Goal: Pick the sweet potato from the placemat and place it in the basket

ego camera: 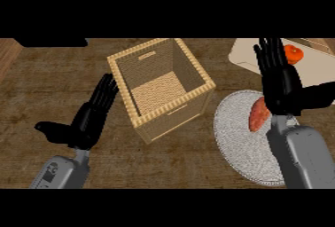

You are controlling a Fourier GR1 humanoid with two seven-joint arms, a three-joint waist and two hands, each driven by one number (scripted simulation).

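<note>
An orange-red sweet potato (pixel 258 116) lies on a round grey placemat (pixel 239 142) at the right of the counter. My right hand (pixel 280 80) hovers over the potato's right side, fingers straight and pointing away, open; it hides part of the potato. To the left of the placemat stands a tall square wicker basket (pixel 196 80), with nothing showing inside. My left hand (pixel 91 117) stays open at the basket's left, fingers up and thumb out to the left.
A pale cutting board (pixel 314 66) at the back right carries an orange fruit (pixel 293 53), partly behind my right fingers. A dark object (pixel 51 42) sits at the back left. The counter top is dark wood.
</note>
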